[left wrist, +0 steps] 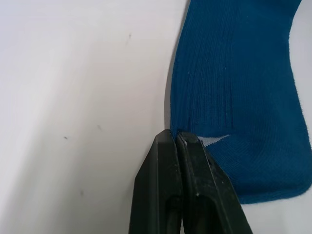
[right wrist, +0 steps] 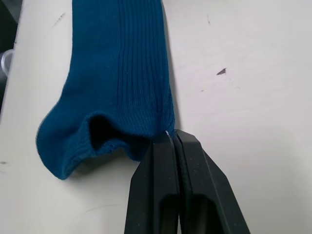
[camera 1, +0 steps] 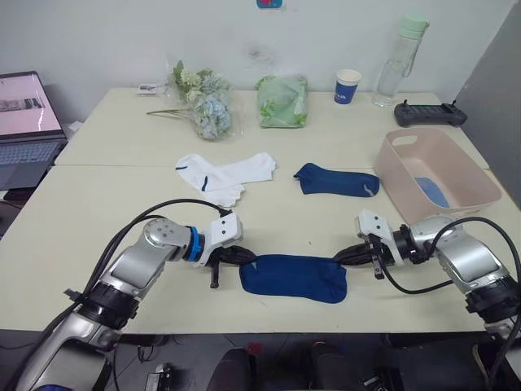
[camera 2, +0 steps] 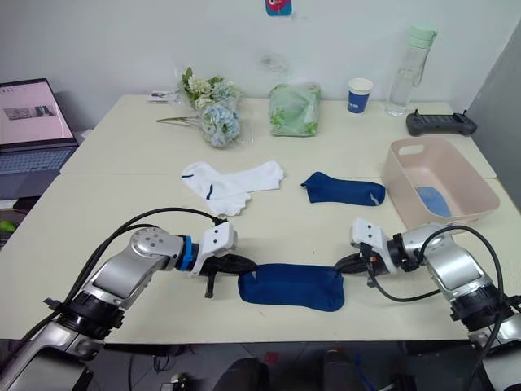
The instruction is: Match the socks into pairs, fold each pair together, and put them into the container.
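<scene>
Where table edge nears, left pincer (left wrist: 176,139) and right pincer (right wrist: 170,139) pinched on navy sock (camera 1: 293,278) ends.

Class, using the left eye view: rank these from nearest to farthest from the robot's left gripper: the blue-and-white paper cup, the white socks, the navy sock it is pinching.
1. Navy sock, pinched in the left gripper at the front edge.
2. White socks, mid-table.
3. Paper cup, far back, right of centre.
</scene>
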Tool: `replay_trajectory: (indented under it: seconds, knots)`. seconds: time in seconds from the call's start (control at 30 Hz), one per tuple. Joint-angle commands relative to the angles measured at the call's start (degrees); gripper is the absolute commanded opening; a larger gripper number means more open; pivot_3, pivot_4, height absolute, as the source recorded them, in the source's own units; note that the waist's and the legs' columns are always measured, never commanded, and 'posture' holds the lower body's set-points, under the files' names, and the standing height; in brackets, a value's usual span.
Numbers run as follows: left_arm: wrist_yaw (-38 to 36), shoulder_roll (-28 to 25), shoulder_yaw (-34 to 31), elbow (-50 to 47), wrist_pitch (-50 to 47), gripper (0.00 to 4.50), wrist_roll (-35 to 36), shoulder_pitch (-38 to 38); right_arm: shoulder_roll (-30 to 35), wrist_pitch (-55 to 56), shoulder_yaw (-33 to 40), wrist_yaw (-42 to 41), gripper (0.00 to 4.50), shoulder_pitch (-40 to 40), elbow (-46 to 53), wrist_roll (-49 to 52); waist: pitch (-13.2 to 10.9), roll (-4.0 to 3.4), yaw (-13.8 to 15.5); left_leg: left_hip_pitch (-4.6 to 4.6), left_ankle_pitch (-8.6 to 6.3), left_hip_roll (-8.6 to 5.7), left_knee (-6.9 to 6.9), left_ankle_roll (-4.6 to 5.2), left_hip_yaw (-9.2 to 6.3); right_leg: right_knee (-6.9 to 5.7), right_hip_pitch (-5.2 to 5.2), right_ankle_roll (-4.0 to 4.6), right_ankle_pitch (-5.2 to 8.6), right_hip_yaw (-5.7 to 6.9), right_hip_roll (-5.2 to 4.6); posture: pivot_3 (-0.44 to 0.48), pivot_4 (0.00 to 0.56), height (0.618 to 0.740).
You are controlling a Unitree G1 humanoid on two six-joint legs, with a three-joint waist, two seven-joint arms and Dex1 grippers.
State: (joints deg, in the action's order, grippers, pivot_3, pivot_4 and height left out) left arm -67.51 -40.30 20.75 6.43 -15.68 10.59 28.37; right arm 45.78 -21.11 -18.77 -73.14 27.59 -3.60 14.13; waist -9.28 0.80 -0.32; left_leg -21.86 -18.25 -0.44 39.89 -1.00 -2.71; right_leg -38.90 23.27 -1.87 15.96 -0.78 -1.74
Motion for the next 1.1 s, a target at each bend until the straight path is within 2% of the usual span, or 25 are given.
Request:
replay_trajectory:
  seconds: [0.03,0.07,0.1,0.17,0.2,0.37,0.47,0.57,0.6,0.7,0.83,0.87,1.0,1.1]
  knots:
    - [0.1,0.9,0.3,3.2,2.3,0.03,-3.0,1.4,-0.7,2.0,2.3,1.0,0.01,0.6,0.4,-0.9,0.0,0.00,0.0,0.00,0.00,0.00,0.00,0.00,0.00,0.00,0.00,0.00,0.00,0.00,0.00,0.000,0.150,0.740]
    - [-0.1,1.3,0.2,3.7,2.8,0.03,-3.3,1.6,-1.0,3.3,2.8,1.8,0.01,0.4,0.0,-1.3,0.0,0.00,0.0,0.00,0.00,0.00,0.01,0.00,0.00,-0.01,0.00,0.00,0.00,-0.01,0.00,0.000,0.150,0.740]
    - [-0.2,1.5,0.0,4.0,3.4,0.21,-3.6,1.7,-1.4,4.3,3.3,2.6,0.00,0.2,-0.2,-1.6,0.0,-0.01,0.0,0.00,0.00,0.00,0.01,0.00,0.00,-0.02,0.00,0.00,0.00,-0.01,0.00,0.000,0.150,0.740]
    - [0.4,2.2,-0.8,4.4,4.2,0.57,-3.7,2.1,-1.8,5.4,4.8,3.9,0.44,0.1,-0.5,-1.5,0.0,-0.01,0.0,0.00,0.00,-0.01,0.02,0.00,0.00,-0.02,0.00,0.00,0.00,-0.01,-0.01,0.000,0.150,0.740]
    - [0.8,2.5,-1.4,4.5,4.6,0.89,-3.7,2.2,-1.8,5.6,5.6,4.5,0.67,0.1,-0.4,-1.4,0.0,-0.01,0.0,0.00,0.00,-0.01,0.02,0.00,0.01,-0.01,0.00,0.00,0.00,-0.02,-0.01,0.000,0.150,0.740]
    - [3.1,2.2,-4.7,3.9,7.3,2.54,-4.0,1.5,-2.1,7.8,10.3,7.8,2.43,-0.6,2.0,-0.8,0.0,0.00,0.0,-0.02,0.00,0.00,0.02,0.00,-0.01,-0.02,0.01,0.00,0.00,-0.01,-0.24,0.000,0.150,0.740]
    - [6.6,2.1,-6.9,2.9,10.7,3.37,-5.3,0.7,-2.4,4.5,12.9,8.3,2.44,-3.0,8.0,2.9,0.0,0.00,0.0,-0.01,0.00,0.01,0.00,0.00,-0.02,-0.02,0.02,0.00,0.00,0.01,-0.24,0.000,0.150,0.740]
    - [6.4,4.1,-10.3,-4.2,8.5,3.37,0.9,-2.8,-3.9,0.8,14.0,10.6,2.44,-6.8,16.4,6.3,0.0,-0.01,-0.1,-0.04,0.00,0.04,-0.01,-0.01,-0.03,-0.01,0.04,0.00,0.00,-0.01,-0.27,0.000,0.150,0.740]
    - [5.8,4.5,-10.8,-7.3,7.3,3.39,3.0,-4.8,-4.6,0.2,13.6,11.6,2.26,-8.3,18.9,6.5,0.0,-0.01,-0.1,-0.05,0.00,0.04,-0.02,-0.01,-0.04,-0.02,0.04,0.00,0.00,-0.01,-0.30,0.000,0.150,0.740]
    - [5.6,5.3,-10.7,-13.8,5.1,2.82,5.6,-9.9,-6.4,-0.5,11.4,13.9,1.57,-12.4,23.8,5.6,0.0,0.00,0.0,-0.05,0.00,0.04,-0.02,-0.01,-0.05,0.00,0.01,0.00,0.00,0.00,-0.33,0.000,0.150,0.740]
    - [7.7,5.6,-8.8,-14.6,6.0,1.63,1.9,-14.3,-6.1,3.2,7.0,15.5,0.27,-16.5,24.0,-0.7,0.0,0.00,0.0,0.01,-0.01,0.01,-0.02,0.01,-0.04,-0.04,-0.02,0.00,0.00,-0.01,-0.33,0.000,0.150,0.740]
    - [8.4,5.7,-8.3,-14.0,6.4,1.21,0.7,-15.2,-5.4,5.1,6.3,16.0,0.00,-17.5,22.5,-3.0,0.0,-0.01,0.0,0.04,-0.01,0.00,-0.01,0.01,-0.04,-0.04,-0.02,0.00,0.00,-0.01,-0.31,0.000,0.150,0.740]
    - [9.9,5.0,-7.3,-11.8,8.5,0.01,-3.0,-17.6,-3.4,10.0,5.9,16.2,0.00,-20.5,18.1,-7.1,0.0,-0.01,0.1,0.05,-0.01,-0.03,-0.01,0.01,-0.01,-0.02,-0.05,-0.01,0.00,-0.01,-0.28,0.000,0.150,0.740]
    - [10.3,3.7,-7.3,-11.0,9.6,0.01,-4.7,-19.2,-2.8,10.1,8.1,16.0,0.00,-22.6,17.1,-5.6,0.0,-0.02,0.1,0.10,-0.01,0.00,-0.03,0.01,-0.01,-0.02,-0.08,-0.01,0.00,0.00,-0.28,0.000,0.150,0.740]
